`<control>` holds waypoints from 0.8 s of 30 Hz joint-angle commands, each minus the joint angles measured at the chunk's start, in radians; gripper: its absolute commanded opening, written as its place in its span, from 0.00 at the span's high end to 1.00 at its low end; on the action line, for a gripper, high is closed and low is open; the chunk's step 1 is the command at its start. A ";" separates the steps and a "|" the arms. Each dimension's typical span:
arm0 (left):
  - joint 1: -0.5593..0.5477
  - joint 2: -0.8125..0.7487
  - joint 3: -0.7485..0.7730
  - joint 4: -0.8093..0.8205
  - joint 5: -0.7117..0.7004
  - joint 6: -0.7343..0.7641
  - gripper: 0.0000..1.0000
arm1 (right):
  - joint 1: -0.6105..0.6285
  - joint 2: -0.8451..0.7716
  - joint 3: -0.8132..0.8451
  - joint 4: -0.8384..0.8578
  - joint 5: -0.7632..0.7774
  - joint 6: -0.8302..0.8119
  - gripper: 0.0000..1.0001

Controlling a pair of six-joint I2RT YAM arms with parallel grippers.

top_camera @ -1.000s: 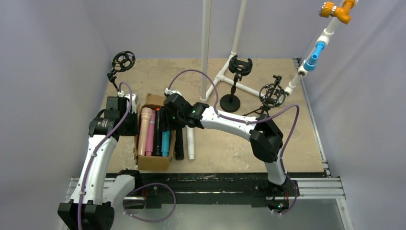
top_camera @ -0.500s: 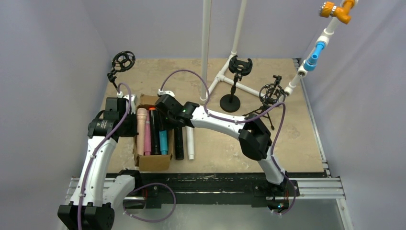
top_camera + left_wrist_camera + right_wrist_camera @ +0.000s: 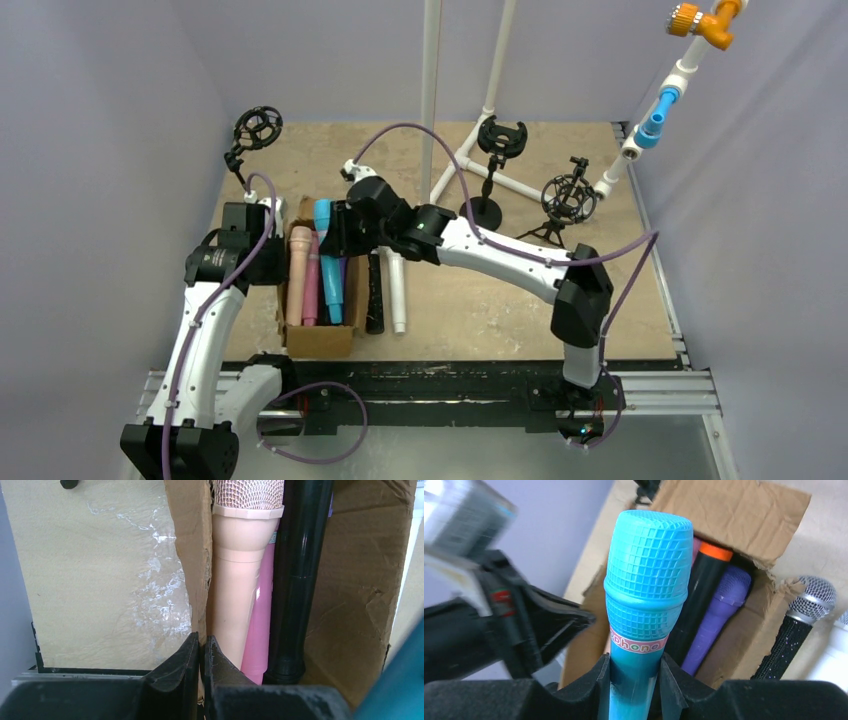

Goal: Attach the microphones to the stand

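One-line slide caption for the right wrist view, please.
Right gripper holds the turquoise plastic microphone by its handle above the brown cardboard box containing a purple microphone.

A robot lab test cell.
Plain lilac walls point(image 3: 100, 100) boxed in a scuffed table point(image 3: 480, 310); a left arm point(image 3: 205, 330) and right arm point(image 3: 500, 258) stood on an aluminium rail point(image 3: 660, 385); a white pipe frame point(image 3: 430, 100) rose behind.
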State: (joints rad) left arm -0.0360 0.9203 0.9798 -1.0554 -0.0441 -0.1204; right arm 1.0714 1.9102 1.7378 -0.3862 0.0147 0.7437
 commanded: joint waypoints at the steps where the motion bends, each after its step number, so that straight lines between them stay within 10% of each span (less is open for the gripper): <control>1: -0.004 -0.018 0.039 0.075 -0.031 -0.004 1.00 | -0.038 -0.098 -0.055 0.075 -0.053 0.004 0.90; 13: -0.004 -0.024 0.045 0.061 -0.033 0.006 1.00 | -0.235 -0.343 -0.438 0.008 -0.024 -0.124 0.90; 24: -0.004 -0.017 0.050 0.056 -0.023 0.002 1.00 | -0.241 -0.201 -0.646 0.175 0.046 -0.071 0.89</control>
State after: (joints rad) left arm -0.0360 0.9203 0.9798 -1.0561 -0.0605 -0.1200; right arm 0.8276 1.6650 1.0950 -0.3252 0.0353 0.6544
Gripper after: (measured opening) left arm 0.031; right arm 0.359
